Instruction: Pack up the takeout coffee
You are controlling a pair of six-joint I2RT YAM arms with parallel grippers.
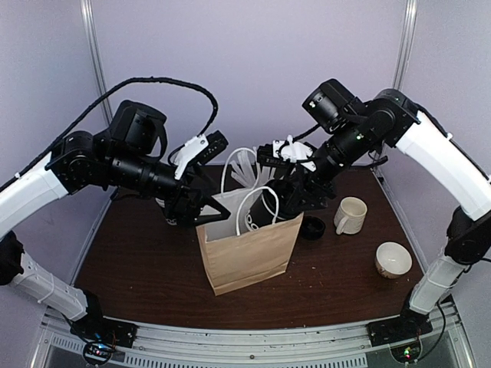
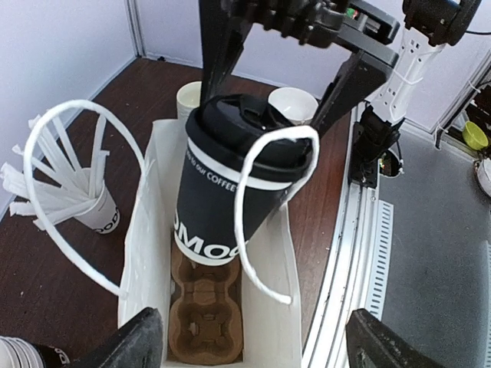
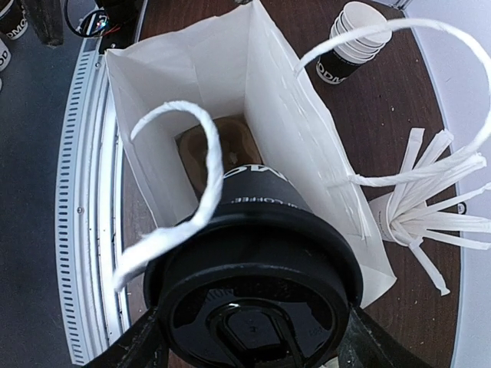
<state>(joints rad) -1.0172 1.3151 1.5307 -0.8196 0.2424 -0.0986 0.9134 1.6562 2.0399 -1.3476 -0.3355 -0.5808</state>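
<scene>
The takeout coffee, a black cup with white lettering and a black lid, hangs tilted in the mouth of the brown paper bag. My right gripper is shut on it around the lid, one finger on each side. The cup's base is inside the bag, above a brown cardboard cup carrier on the bag's floor. One white loop handle drapes across the cup. My left gripper stands open, its fingers straddling the near end of the bag.
A cup of white sticks stands just behind the bag. A stack of lidless cups sits to the left of it. A white mug, a small black lid and a white bowl-like cup lie to the bag's right.
</scene>
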